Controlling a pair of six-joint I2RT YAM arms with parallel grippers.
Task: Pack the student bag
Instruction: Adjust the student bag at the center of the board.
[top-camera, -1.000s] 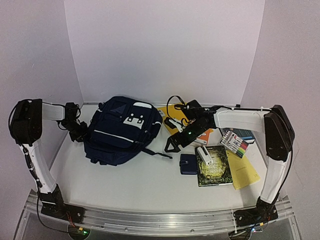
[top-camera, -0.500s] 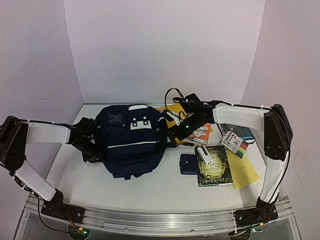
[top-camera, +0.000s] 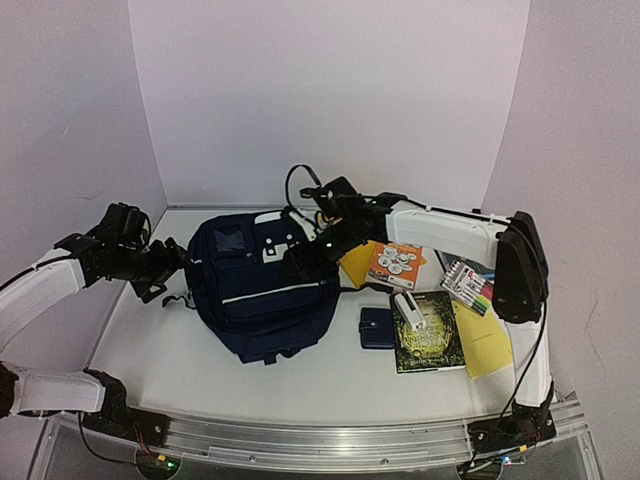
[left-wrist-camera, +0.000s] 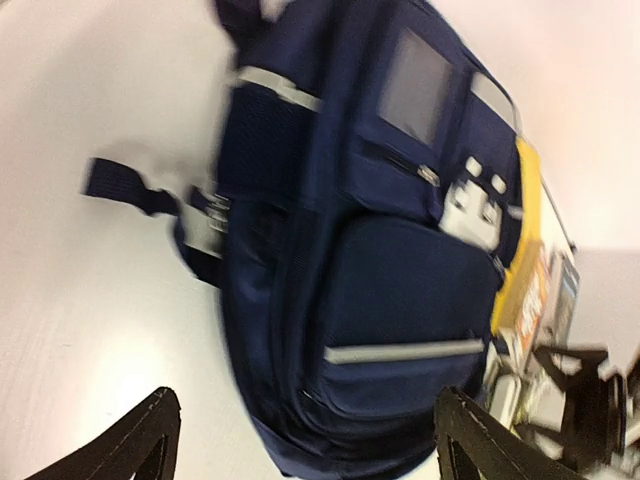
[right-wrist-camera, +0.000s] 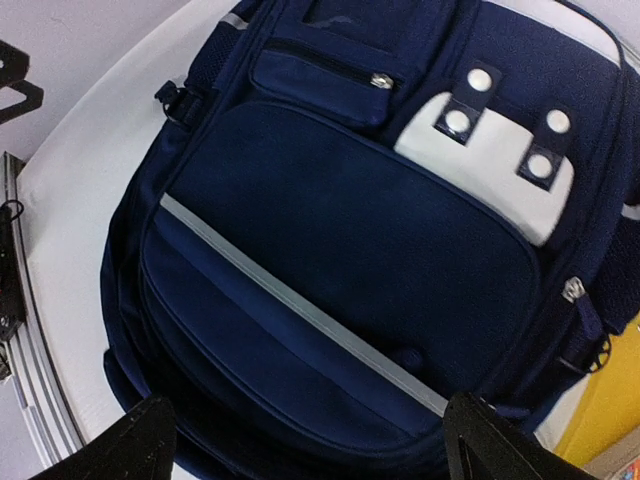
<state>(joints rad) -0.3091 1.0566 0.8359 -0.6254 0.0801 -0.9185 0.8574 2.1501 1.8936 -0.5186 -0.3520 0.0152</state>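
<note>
student bag (top-camera: 255, 300): long axis far-to-near | my right gripper (right-wrist-camera: 312, 445): directly above it, nearer, wide, empty | my left gripper (left-wrist-camera: 305, 440): beside it, wide, empty

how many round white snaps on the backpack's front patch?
4 snaps on the student bag's white patch: one tab's pair, the other tab's pair. None seem hidden.

Top external: fixed high behind the arm bases (top-camera: 110, 405), looks down and forward across the whole white table (top-camera: 320, 375) to the back wall (top-camera: 330, 100). Left wrist: low, close, blurred, sees the large navy-blue fabric backpack (left-wrist-camera: 400, 290) from its side. Right wrist: very close, looking down on its front. All three share the white dotted front patch (right-wrist-camera: 490, 160).
</note>
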